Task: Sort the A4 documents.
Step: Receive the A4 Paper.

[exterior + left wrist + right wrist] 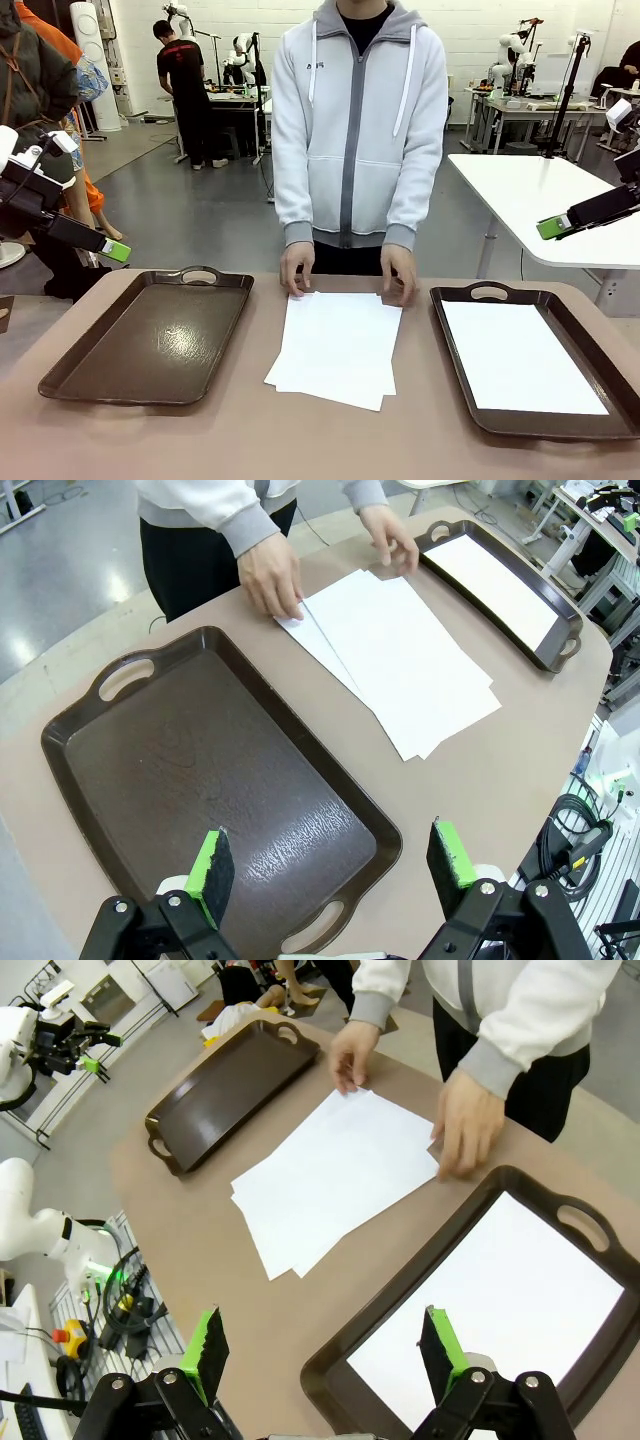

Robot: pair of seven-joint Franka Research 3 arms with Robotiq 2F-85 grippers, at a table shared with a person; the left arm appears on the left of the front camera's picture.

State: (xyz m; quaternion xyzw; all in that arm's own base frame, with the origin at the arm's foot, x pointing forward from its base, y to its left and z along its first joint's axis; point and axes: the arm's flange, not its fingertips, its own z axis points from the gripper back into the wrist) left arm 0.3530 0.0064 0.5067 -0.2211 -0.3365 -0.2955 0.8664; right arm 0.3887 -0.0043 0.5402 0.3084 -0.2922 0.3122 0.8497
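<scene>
- Tan tabletop (pixel 250 430) in an open lab hall; a person in a light grey hooded jacket stands at the far side.
- Two dark brown plastic handled trays are set on it: the left tray (pixel 150 340) is bare, and the right tray (pixel 452 350) is floored with a single white sheet (pixel 520 360) lying flat and square.
- The remaining A4 documents, a loose stack of plain white paper sheets (pixel 335 345), are found between the trays, touching neither.
- The far edge of the stack is pressed down by the person's hands, one hand (pixel 297 268) at one corner and the other hand (pixel 399 275) at the opposite corner.
- Left gripper (pixel 330 860) is held high over the near end of the left tray, jaws spread wide, nothing between the pads.
- Right gripper (pixel 325 1345) is held high over the near corner of the right tray, jaws likewise wide and empty.
- Progress is judged early: one sheet placed, the stack unsorted, the left tray unused.
- Edges: the stack is fanned, so lower sheets stick out at its near corners; these offset edges are judged the easiest to catch.
- Room: bare table is left on both sides of the stack and in front of it; the far edge is taken by the hands, so an approach from the near side is judged clear.
</scene>
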